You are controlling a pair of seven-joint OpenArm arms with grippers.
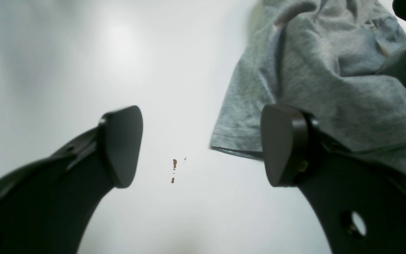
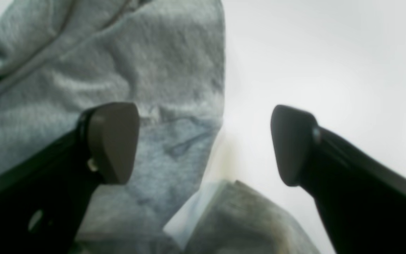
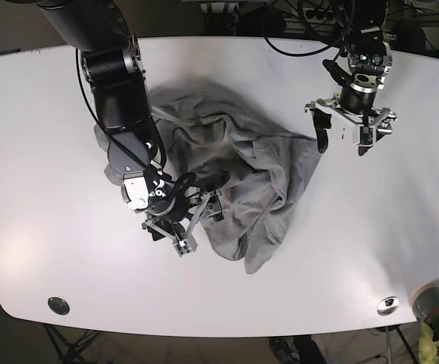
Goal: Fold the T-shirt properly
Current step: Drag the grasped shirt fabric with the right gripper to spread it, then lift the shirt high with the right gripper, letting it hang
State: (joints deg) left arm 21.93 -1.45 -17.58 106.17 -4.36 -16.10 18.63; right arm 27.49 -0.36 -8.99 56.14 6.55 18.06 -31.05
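Observation:
The heather-grey T-shirt (image 3: 242, 171) lies crumpled in a heap on the middle of the white table (image 3: 45, 189); no lettering shows. My right gripper (image 3: 199, 226) is open at the heap's front left edge. In the right wrist view the right gripper (image 2: 203, 144) stands open with the T-shirt's cloth (image 2: 125, 67) under its left finger (image 2: 113, 141). My left gripper (image 3: 343, 144) is open just off the T-shirt's right edge. In the left wrist view the left gripper (image 1: 203, 146) is open and empty, its right finger (image 1: 284, 144) over a hemmed edge of the T-shirt (image 1: 330, 77).
Two round metal fittings (image 3: 58, 305) (image 3: 388, 305) sit near the table's front edge. A grey cup and a plant (image 3: 431, 303) stand beyond the front right corner. Small brown specks (image 1: 173, 171) mark the table between the left gripper's fingers. Cables hang behind the table.

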